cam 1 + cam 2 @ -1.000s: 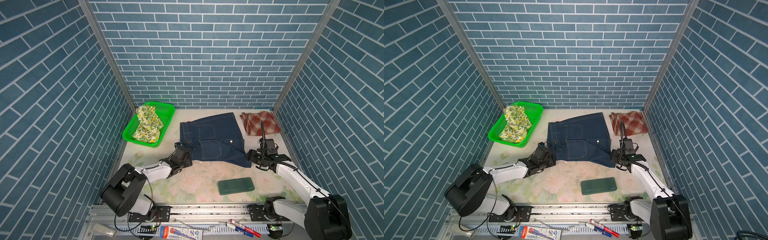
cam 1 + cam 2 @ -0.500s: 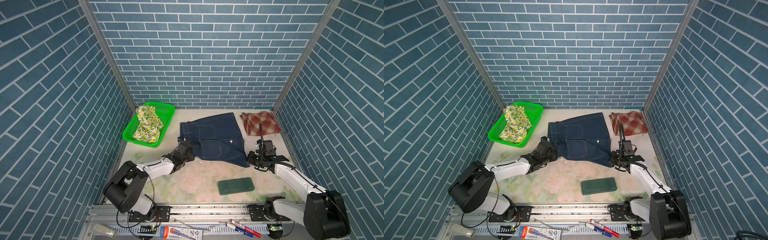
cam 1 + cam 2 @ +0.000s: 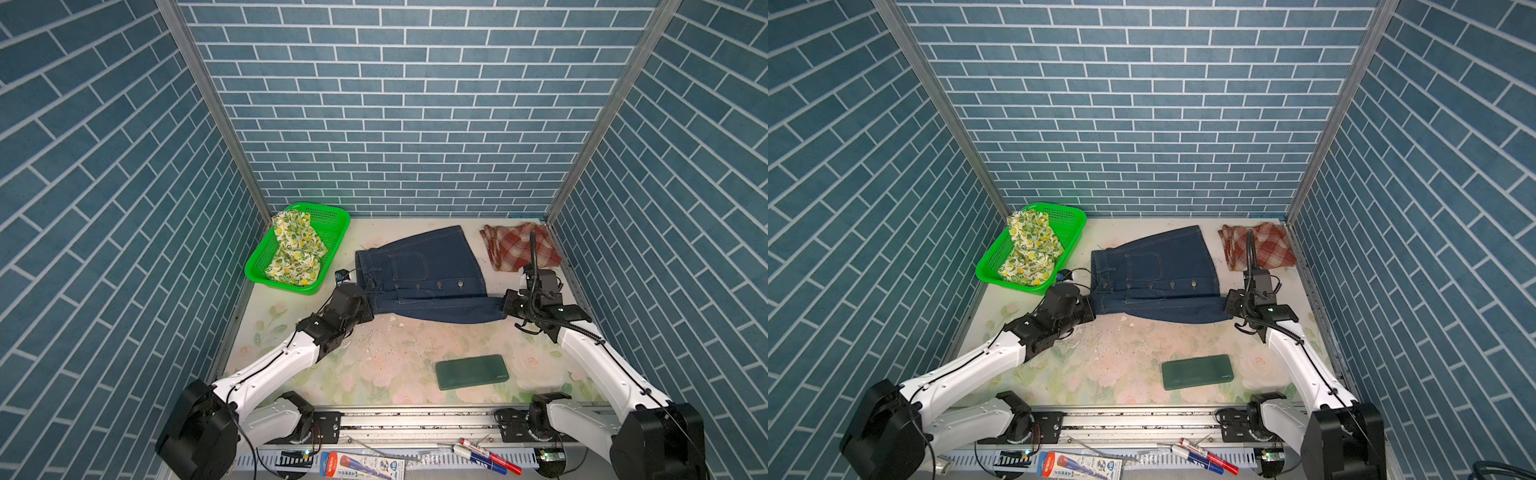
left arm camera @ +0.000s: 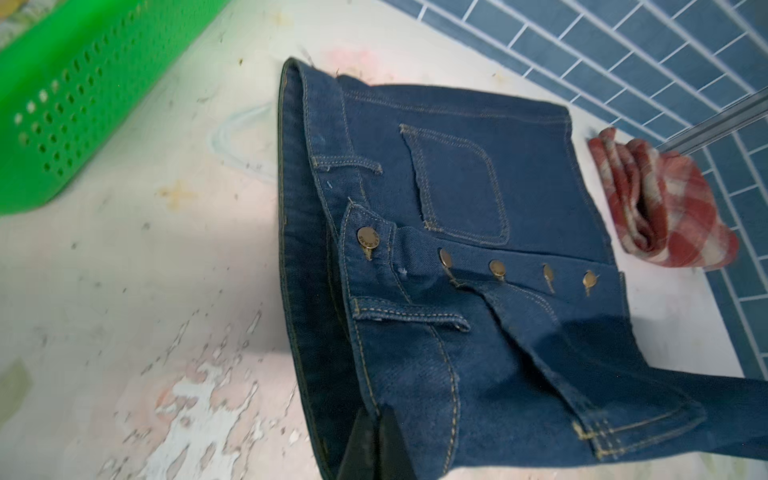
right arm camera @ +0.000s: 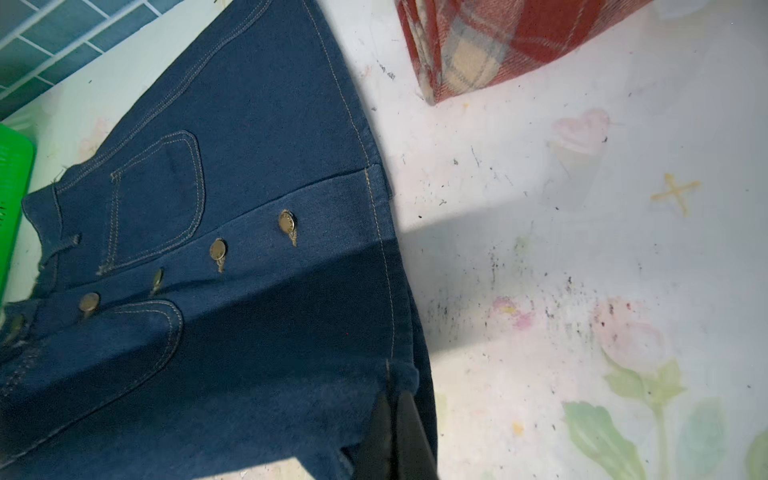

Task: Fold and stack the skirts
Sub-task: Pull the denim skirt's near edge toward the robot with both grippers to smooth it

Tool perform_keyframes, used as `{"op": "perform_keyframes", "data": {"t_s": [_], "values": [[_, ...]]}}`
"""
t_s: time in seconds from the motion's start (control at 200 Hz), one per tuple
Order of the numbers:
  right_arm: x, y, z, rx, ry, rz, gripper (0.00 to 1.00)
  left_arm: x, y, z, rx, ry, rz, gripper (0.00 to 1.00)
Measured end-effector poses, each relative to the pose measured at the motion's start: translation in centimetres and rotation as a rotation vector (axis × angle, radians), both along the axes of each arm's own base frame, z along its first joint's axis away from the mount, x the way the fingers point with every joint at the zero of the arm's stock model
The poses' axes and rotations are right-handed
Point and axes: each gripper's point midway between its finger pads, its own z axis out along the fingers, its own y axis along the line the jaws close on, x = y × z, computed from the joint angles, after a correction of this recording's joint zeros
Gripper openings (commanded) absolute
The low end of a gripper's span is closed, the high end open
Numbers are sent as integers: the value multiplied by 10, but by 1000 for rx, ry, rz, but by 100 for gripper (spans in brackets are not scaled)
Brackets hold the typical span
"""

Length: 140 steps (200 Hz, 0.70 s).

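From where I stand, the denim skirt point(image 3: 432, 266) is deep dark blue with tan stitching and brass-coloured buttons point(image 4: 368, 237). The plaid skirt point(image 3: 515, 249) is rust-red checked with cream. The lemon-print skirt point(image 3: 297, 249) is cream, dotted with yellow lemons and green leaves, against the bright green basket point(image 3: 330, 230). The slab point(image 3: 471, 371) is plain dark green. The desk point(image 3: 374, 365) is pale with faded pink roses and soft green leaves. The walls point(image 3: 395, 104) are blue brick with white joints.

Bright overhead light; my wrist views blur slightly, and hard shadows cross the denim skirt point(image 5: 249, 353) and table point(image 5: 498, 257).
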Motion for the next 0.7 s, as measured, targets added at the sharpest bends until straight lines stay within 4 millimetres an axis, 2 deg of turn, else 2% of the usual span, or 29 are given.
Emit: {"op": "perform_keyframes", "data": {"t_s": [0.145,0.285,0.345,0.41,0.475,0.565,0.635,0.7], "values": [[-10,1,-7,6,16,12,0,-19,6,-15,-21,44,-6,0],[-21,-2,-21,-8,61,12,43,-31,12,-24,-44,65,8,0],[-23,-5,-25,-14,70,2,53,-38,19,-33,-35,88,26,0],[-26,-6,-27,-17,70,-2,56,-46,26,-43,-23,117,38,0],[-27,-6,-27,-17,70,-1,56,-52,30,-49,-17,137,48,11],[-28,-5,-27,-11,73,2,56,-55,33,-51,-12,147,53,38],[-29,-4,-30,-6,82,2,56,-57,34,-52,-17,156,66,47],[-31,-3,-35,-7,98,8,56,-58,35,-53,-15,165,71,52]]}}
